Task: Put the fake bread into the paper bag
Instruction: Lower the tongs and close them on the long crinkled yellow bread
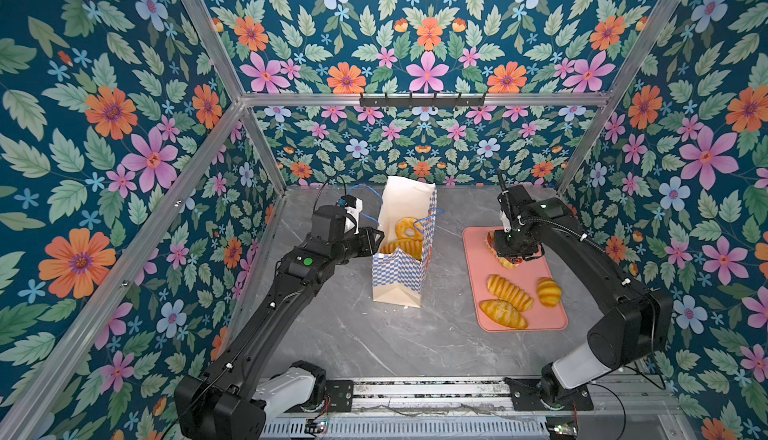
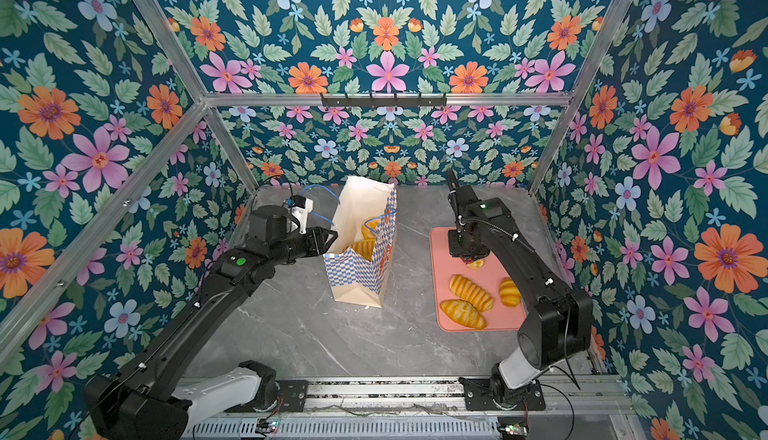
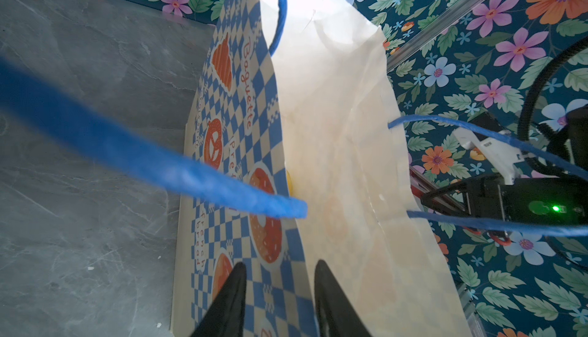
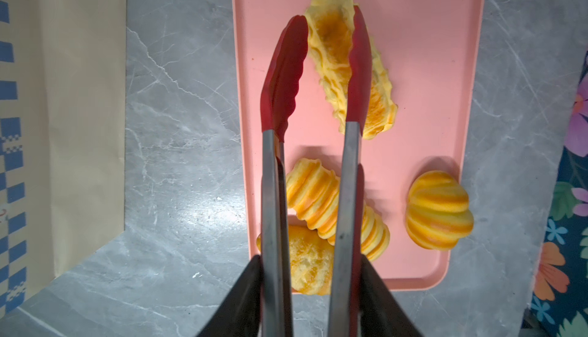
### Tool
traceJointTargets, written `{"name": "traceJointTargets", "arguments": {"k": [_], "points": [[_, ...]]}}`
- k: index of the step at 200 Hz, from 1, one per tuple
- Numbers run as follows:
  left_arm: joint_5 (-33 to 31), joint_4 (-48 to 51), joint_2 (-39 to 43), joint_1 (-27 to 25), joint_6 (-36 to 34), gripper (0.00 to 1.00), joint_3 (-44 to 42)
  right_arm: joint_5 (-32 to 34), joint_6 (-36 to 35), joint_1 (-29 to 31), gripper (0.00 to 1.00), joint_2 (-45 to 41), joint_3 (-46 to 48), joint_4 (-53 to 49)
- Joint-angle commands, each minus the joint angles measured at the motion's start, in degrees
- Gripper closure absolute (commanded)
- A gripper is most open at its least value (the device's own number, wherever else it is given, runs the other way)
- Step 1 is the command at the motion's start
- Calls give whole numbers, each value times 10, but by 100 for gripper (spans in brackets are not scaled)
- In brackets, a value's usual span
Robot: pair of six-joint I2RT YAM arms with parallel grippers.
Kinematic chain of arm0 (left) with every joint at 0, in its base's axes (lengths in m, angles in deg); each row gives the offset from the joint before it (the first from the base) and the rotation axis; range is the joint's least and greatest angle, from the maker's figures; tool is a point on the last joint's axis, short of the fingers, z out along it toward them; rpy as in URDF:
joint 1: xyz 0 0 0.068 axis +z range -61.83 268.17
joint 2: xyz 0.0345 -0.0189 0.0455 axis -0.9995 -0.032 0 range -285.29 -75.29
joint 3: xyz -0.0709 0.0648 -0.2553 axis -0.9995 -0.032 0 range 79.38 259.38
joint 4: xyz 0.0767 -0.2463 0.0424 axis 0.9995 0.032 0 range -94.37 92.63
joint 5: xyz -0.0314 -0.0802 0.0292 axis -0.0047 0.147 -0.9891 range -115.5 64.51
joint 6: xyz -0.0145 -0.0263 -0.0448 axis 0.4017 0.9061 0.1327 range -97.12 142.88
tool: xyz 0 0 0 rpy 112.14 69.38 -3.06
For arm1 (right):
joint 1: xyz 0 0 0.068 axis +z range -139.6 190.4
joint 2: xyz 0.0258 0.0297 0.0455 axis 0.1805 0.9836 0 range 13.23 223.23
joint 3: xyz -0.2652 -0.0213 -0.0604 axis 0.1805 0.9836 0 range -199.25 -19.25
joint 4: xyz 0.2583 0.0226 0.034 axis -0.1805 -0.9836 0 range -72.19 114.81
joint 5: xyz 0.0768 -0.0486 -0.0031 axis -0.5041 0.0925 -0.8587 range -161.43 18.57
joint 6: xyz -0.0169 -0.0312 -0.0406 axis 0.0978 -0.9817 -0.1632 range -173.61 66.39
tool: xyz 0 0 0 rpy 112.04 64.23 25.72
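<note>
Right pincer [image 4: 310,265] clamped on red-tipped steel tongs [image 4: 343,192], tips straddling a glossy yellow oblong toy loaf [image 4: 331,39] ahead on a flat pink tray [image 4: 429,65]. Left pincer [image 3: 278,267], partly open, straddles the rim of a blue-checked cream paper bag [image 3: 334,112].

- Left arm [image 1: 266,305] reaches from the tabletop's near edge toward its middle; left gripper [image 3: 280,264] slanted downward, jaws parted astride the rim of the paper bag [image 3: 334,112]
- Right arm [image 1: 582,251] bent, elbow raised near the right edge; right gripper [image 4: 310,259] points down, clasping the tongs [image 4: 270,192]
</note>
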Motion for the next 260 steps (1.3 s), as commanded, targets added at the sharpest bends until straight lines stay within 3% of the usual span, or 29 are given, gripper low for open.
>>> {"name": "traceJointTargets", "arguments": {"k": [1, 68, 176, 223, 260], "points": [[2, -7, -3, 0, 0, 62, -1, 17, -19, 1, 53, 7, -8, -22], [6, -10, -6, 1, 0, 62, -1, 22, -37, 2, 45, 26, -4, -17], [10, -7, -5, 0, -5, 62, 1, 62, -42, 0, 42, 104, -12, 0], [9, -5, -4, 1, -5, 62, 0, 68, -38, -15, 44, 114, -13, 10], [9, -3, -4, 0, -5, 62, 2, 68, -35, -35, 53, 108, -10, 16]]}}
